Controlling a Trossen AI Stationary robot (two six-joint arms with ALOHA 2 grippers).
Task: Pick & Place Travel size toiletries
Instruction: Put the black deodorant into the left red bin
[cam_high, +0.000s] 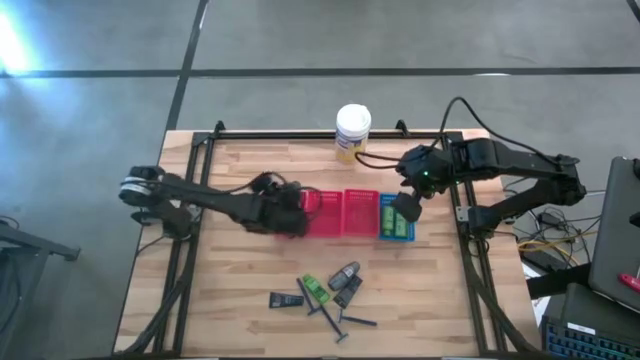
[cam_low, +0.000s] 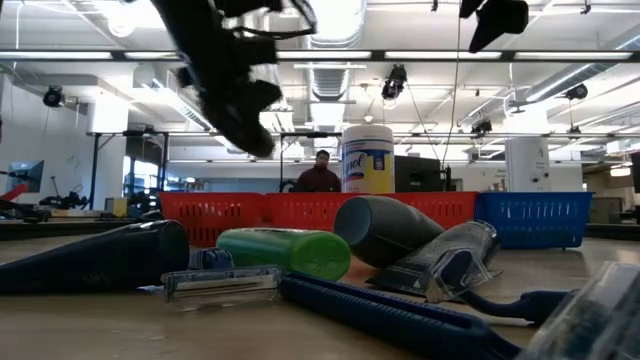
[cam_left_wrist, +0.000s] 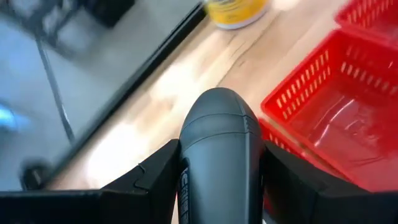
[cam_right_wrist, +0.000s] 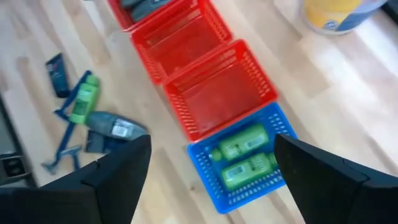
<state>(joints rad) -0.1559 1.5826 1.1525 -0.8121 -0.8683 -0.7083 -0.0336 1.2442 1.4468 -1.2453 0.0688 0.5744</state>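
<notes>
Risking most at the red baskets (cam_high: 340, 212), centre of the high view: left pincer (cam_left_wrist: 221, 186) clamped on a grey tube (cam_left_wrist: 219, 134), poised at the leftmost basket's edge, so a release short of the wall could drop it on the counter (cam_high: 240, 310) or tip it over the rim. Hanging over the blue basket (cam_high: 397, 222), just right of the red ones, right pincer (cam_high: 405, 208) spread wide and empty, with two green tubes (cam_right_wrist: 244, 155) lying inside; any low pass could snag the mesh. Remaining lower centre of the high view, loose toiletries (cam_high: 325, 295): tubes, dark packets, razors, touching and overlapping, hard to single out. Showing only in the left wrist view, the grip itself; only in the right wrist and high views, the blue basket's contents; only in the low view, a person (cam_low: 320, 172) behind the canister (cam_low: 367, 158).
</notes>
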